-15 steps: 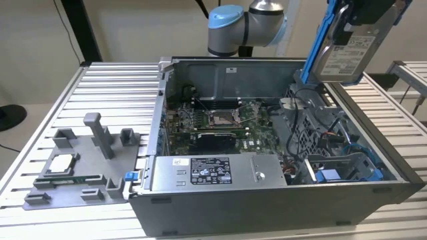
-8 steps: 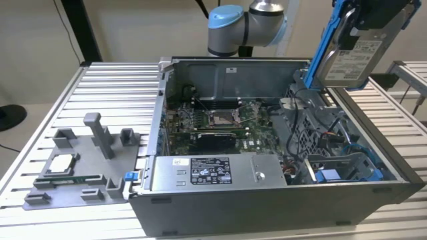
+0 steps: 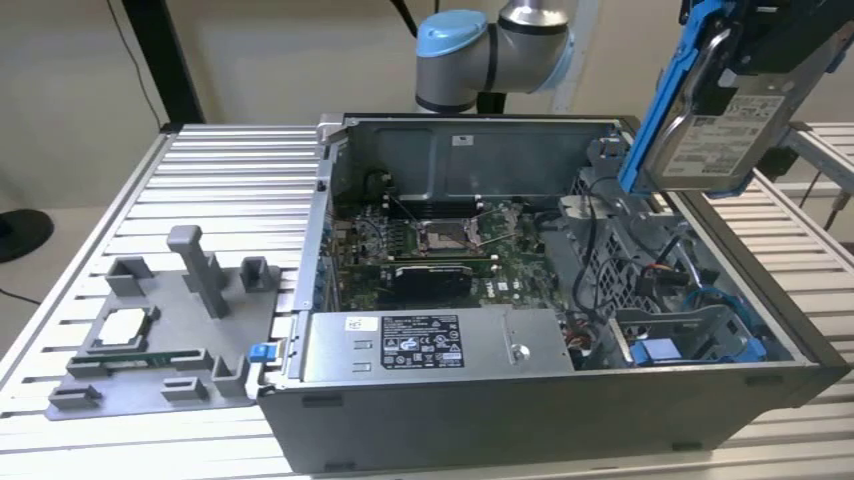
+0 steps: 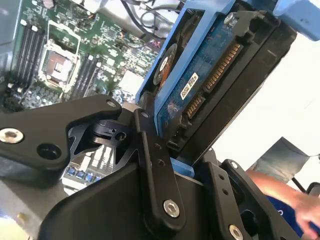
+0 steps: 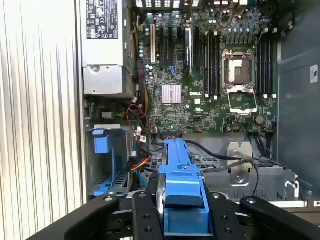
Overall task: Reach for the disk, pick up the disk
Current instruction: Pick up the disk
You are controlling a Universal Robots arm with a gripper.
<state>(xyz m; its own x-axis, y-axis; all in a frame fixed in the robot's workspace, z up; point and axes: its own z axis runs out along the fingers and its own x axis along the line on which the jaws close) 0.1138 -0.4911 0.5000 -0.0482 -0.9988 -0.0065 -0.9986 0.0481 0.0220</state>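
Gripper [image 5: 182,210] clamped tight on the disk [image 3: 705,130], held upright above the open case [image 3: 534,400], approx 2 o'clock of the mobo [image 3: 441,240].

Disk [image 3: 707,140] — matt grey metal, glossy blue plastic rails

A ribbed silver metal table [image 3: 200,160] carries everything. On it sit an open grey computer case [image 3: 534,410] and a grey plastic fixture tray [image 3: 160,330].
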